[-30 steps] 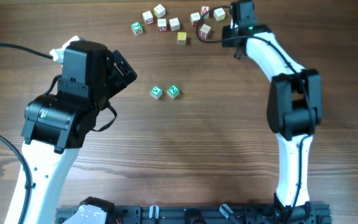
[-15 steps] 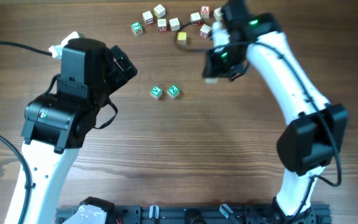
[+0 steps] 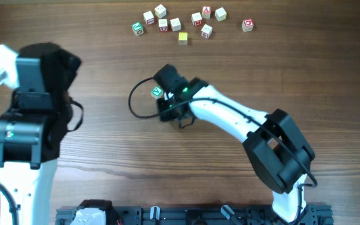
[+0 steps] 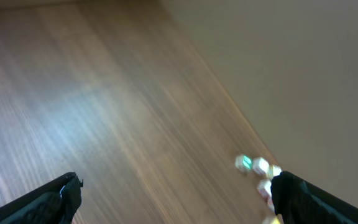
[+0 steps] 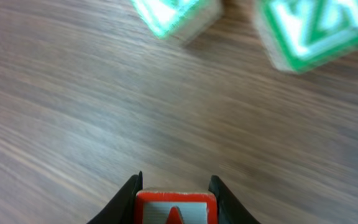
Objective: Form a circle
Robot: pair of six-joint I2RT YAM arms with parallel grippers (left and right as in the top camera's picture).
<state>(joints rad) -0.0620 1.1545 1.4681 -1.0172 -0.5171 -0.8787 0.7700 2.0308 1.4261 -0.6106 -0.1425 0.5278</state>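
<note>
Near two green cubes [image 5: 316, 28], the right end effector [image 5: 174, 185] pinches a red cube [image 5: 174, 210], not yet set down. The left end effector [image 4: 176, 183] is spread wide.

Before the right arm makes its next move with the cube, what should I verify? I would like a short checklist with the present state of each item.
1. Red-printed cube gripped between the fingers of the right gripper: ok.
2. One green-printed cube and the other green-printed cube both in the wrist view ahead: ok.
3. Bare table in front of the held cube: ok.
4. Left gripper open and far from these cubes: ok.
5. Height of the held cube above the table: cannot tell.
</note>
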